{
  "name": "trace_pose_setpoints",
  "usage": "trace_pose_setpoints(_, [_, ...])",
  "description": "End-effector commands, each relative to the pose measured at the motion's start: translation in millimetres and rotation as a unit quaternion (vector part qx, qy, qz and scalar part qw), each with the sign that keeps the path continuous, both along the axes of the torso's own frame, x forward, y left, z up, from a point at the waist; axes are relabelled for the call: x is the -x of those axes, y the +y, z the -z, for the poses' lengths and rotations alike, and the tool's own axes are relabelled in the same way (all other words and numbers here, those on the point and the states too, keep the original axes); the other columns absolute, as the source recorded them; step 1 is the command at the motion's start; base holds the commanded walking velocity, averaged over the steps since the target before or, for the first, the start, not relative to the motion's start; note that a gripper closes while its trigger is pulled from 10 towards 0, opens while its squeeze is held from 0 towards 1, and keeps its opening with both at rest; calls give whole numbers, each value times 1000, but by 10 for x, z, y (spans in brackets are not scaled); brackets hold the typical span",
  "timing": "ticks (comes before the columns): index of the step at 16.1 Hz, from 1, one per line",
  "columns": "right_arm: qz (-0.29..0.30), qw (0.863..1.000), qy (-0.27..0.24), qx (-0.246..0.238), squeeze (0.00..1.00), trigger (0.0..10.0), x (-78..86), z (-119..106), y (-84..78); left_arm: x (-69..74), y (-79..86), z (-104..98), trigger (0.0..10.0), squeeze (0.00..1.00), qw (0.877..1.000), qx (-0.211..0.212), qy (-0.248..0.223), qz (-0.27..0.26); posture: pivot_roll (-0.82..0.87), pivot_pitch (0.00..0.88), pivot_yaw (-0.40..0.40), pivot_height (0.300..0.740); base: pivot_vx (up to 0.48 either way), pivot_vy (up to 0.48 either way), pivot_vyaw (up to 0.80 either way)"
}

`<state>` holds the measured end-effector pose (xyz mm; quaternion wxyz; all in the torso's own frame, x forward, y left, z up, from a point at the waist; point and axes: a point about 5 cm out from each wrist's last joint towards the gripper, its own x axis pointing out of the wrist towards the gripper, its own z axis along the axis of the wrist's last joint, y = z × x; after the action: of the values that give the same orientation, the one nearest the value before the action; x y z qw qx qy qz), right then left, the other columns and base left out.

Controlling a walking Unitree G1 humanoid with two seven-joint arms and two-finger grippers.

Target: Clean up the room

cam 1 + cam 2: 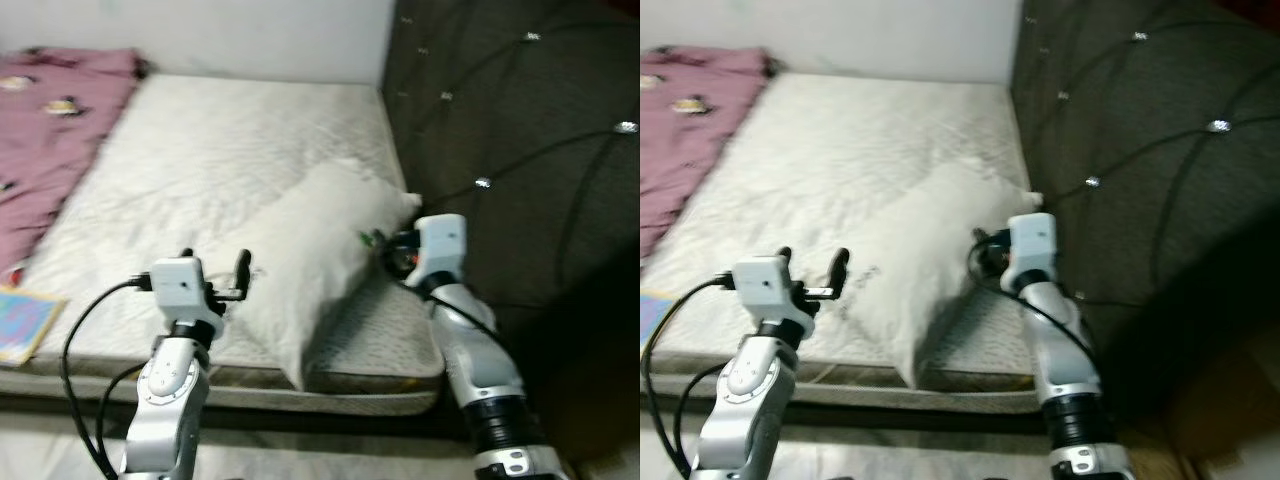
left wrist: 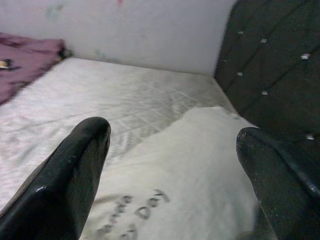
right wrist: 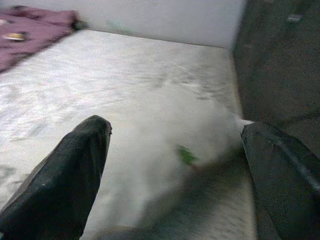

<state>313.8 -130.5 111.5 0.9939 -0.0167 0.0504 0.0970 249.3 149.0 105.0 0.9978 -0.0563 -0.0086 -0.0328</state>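
A white pillow (image 1: 318, 252) lies slantwise on the bare mattress (image 1: 230, 140), its lower end near the bed's front edge and its upper corner close to the headboard. It carries some printed grey lettering (image 2: 132, 215) and a small green tag (image 3: 186, 155). My left gripper (image 1: 215, 263) is open just over the pillow's lower left side, and the pillow (image 2: 195, 165) lies between and beyond its fingertips (image 2: 80, 165). At the pillow's right side my right gripper (image 1: 388, 248) is open, with both fingers (image 3: 75, 170) spread wide and pointing across it.
A dark tufted headboard (image 1: 520, 150) rises along the right of the bed. A pink blanket (image 1: 45, 130) covers the mattress's far left. A colourful flat book (image 1: 25, 322) lies at the front left corner. A white wall (image 1: 250, 35) stands behind the bed.
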Motion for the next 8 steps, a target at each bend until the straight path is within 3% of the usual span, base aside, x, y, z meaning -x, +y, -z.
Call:
trace_pose_setpoints(1, [6,1000,-1,2,0,10000,-16,-8,-43,3,-17,12,10000,0,1000,7,6,2,-74,15,4,740,0,266,-594])
trace_pose_setpoints(3, [5,1000,-2,3,0,10000,-18,-8,-40,-5,-31,10,10000,0,1000,18,6,6,-75,15,2,740,0,405,-656])
trace_pose_setpoints(8, [1,1000,-5,8,0,10000,-25,-15,-33,-11,-34,1,10000,0,1000,19,4,6,-77,13,1,740,0,469,0])
